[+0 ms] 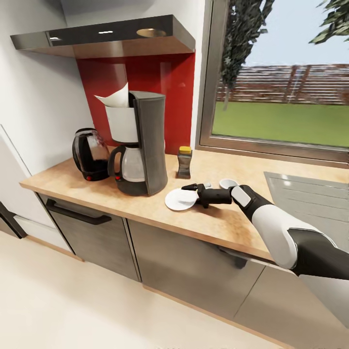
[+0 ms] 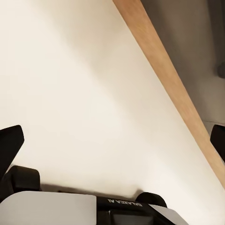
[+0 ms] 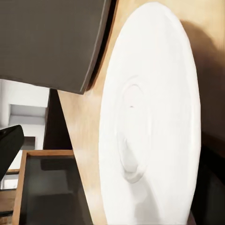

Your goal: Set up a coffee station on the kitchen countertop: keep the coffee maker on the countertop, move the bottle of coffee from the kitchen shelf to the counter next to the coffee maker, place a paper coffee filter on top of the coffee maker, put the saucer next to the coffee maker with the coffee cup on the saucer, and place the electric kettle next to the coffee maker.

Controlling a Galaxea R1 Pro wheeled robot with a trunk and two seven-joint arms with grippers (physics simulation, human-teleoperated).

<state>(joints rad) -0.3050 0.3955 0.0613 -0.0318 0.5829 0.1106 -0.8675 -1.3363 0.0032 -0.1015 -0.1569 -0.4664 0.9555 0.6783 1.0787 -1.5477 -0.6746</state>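
Reaching over the table, the right claw hovers at the saucer, which lies flat just beside the coffee maker; I cannot tell how wide its jaws stand. A paper filter sits atop the maker. The kettle, coffee bottle and cup stand nearby. The left claw gapes wide above the floor.

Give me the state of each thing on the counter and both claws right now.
coffee maker: upright on countertop, paper filter on top
electric kettle: upright, beside the maker
bottle of coffee: upright, capped
saucer: flat on counter, bare
coffee cup: on counter, off the saucer
right claw: over saucer edge, grip unclear
left claw: open, holding nothing
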